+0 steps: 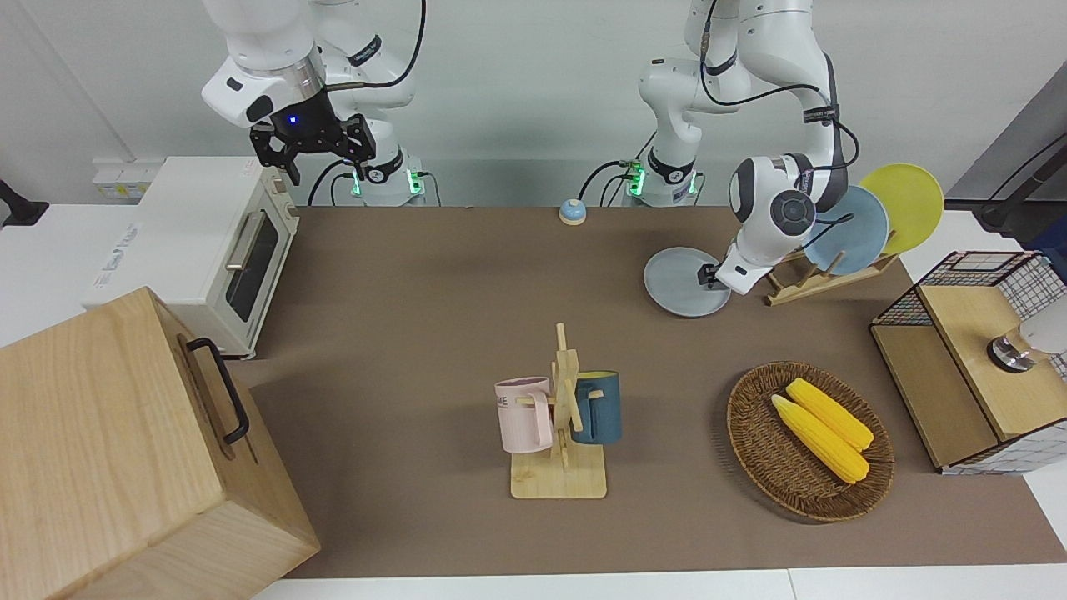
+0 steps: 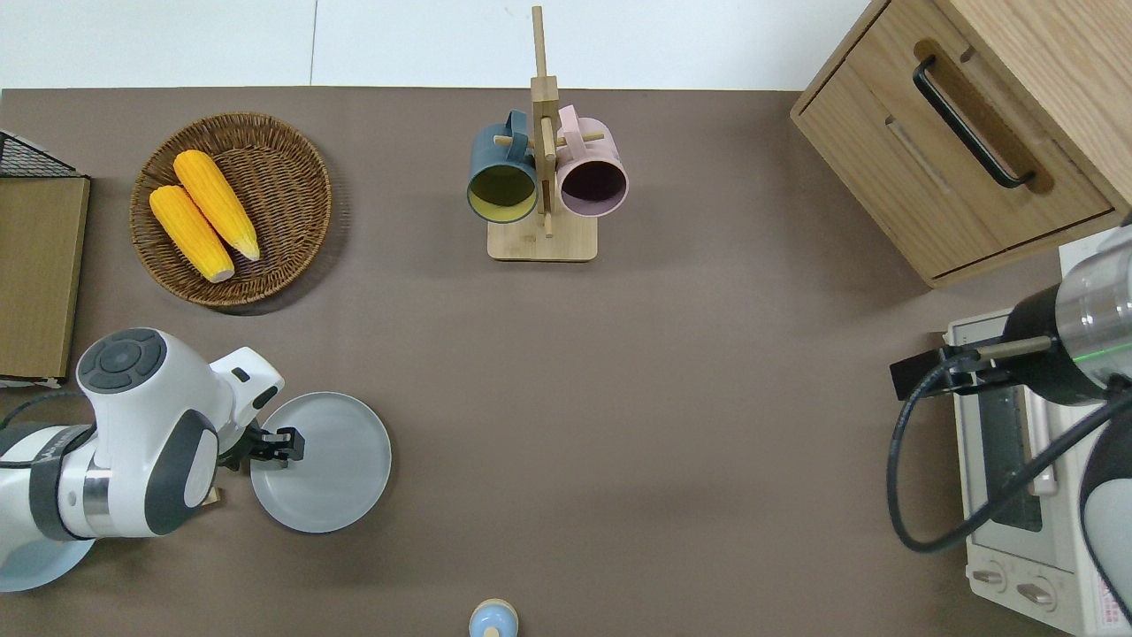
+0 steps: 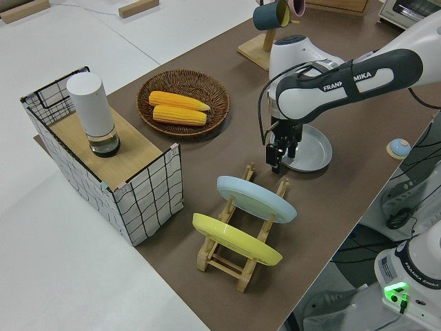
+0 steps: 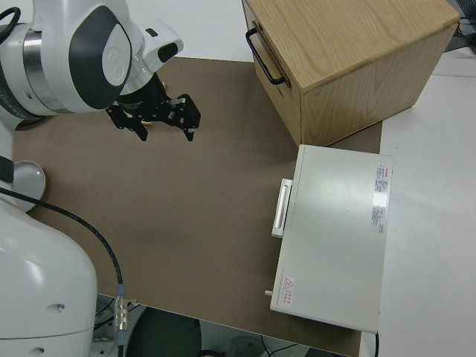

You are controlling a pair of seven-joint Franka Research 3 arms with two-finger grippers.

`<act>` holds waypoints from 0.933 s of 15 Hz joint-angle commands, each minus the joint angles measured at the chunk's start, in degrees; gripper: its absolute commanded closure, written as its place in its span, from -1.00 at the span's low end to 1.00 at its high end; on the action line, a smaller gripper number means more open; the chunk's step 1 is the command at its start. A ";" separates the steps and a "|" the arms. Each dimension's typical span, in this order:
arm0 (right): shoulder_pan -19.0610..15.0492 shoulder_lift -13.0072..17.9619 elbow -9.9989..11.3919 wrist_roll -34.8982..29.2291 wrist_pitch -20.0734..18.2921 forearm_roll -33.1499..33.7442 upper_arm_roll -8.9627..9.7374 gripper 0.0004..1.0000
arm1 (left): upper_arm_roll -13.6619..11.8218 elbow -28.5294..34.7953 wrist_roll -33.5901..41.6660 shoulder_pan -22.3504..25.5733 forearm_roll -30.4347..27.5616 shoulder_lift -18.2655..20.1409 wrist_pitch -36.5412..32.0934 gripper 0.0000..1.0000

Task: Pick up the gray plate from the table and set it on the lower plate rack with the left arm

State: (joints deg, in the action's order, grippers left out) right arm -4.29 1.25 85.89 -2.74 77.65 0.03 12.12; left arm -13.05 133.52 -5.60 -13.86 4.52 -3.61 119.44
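1. the task is at its grasp stage, by the look of things: the gray plate [image 2: 329, 463] lies flat on the brown worktop [image 2: 672, 398], just beside the lower plate rack [image 3: 234, 256] and not yet in it.
2. the left claw [image 2: 285, 445] is down at the plate's rim on the side toward the rack; its fingers are still wide open about the rim, starting to close, and do not grip it yet.
3. left to do, as judged: lift the plate, tilt it on edge and slot it between free pegs.
4. the rack already holds a light-blue plate [image 3: 256, 198] and a yellow plate [image 3: 236, 238], both leaning in its slots.
5. the gray plate is round, smooth and matte with a low raised rim; the rack is pale wood, two rails with upright pegs.
6. the worktop is plain and matte.
7. the right arm is parked, its claw [image 1: 315, 152] spread wide.
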 commanded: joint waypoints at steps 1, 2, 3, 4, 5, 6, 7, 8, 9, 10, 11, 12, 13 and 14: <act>-1.51 0.24 -0.37 -0.42 -0.83 -0.21 1.15 -0.97 | -0.40 -0.11 -2.13 -0.29 0.14 0.09 0.97 1.00; -1.51 0.24 -0.37 -0.43 -0.83 -0.21 1.15 -0.97 | -0.40 -0.54 -2.13 -0.38 0.14 0.35 0.36 1.00; -1.42 0.24 -0.37 -0.43 -0.83 -0.21 1.15 -0.98 | -0.40 -1.85 -1.87 -0.38 -0.30 0.70 -0.51 1.00; -1.51 0.24 -0.37 -0.43 -0.83 -0.21 1.15 -0.98 | -0.49 -3.78 -1.87 -0.38 -1.09 1.14 -3.39 1.00; -1.51 0.24 -0.37 -0.43 -0.83 -0.21 1.15 -0.98 | -0.49 -5.54 -1.87 -0.47 -1.09 1.32 -5.60 1.00; -1.51 0.24 -0.37 -0.43 -0.83 -0.21 1.15 -0.98 | -0.49 -8.25 -1.87 -0.47 -1.10 1.58 -8.92 1.00; -1.51 0.24 -0.37 -0.43 -0.83 -0.21 1.15 -0.97 | -0.40 -10.19 -2.13 -0.47 -1.10 1.76 -11.05 1.00; -1.51 0.24 -0.37 -0.34 -0.83 -0.21 1.15 -0.98 | -0.49 -13.00 -2.13 -0.47 -1.01 2.11 -14.46 1.00; -1.51 0.24 -0.37 -0.34 -0.83 -0.21 1.15 -0.98 | -0.49 -14.94 -2.13 -0.47 -0.75 2.46 -16.84 1.00; -1.51 0.24 -0.37 -0.42 -0.83 -0.21 1.15 -0.98 | -0.49 -17.92 -2.48 -0.38 -0.40 2.81 -20.26 1.00; -1.42 0.24 -0.37 -0.43 -0.83 -0.21 1.15 -0.98 | -0.49 -19.34 -3.35 -0.47 0.04 2.90 -22.38 1.00; -1.51 0.24 -0.37 -0.43 -0.83 -0.21 1.15 -0.98 | -0.49 -21.01 -5.89 -0.56 2.05 3.60 -25.36 1.00; -1.51 0.24 -0.37 -0.43 -0.83 -0.21 1.15 -0.98 | -0.31 -21.37 -8.43 -0.73 4.77 4.22 -27.05 1.00; -1.51 0.24 -0.37 -0.34 -0.83 -0.12 1.15 -0.97 | 0.12 -21.55 -10.46 -0.91 7.84 4.92 -28.19 1.00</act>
State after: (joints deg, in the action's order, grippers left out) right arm -4.29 1.25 85.89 -2.74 77.65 0.03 12.12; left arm -13.15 114.04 -10.14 -13.90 6.11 -0.25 96.17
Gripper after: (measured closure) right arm 0.009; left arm 0.921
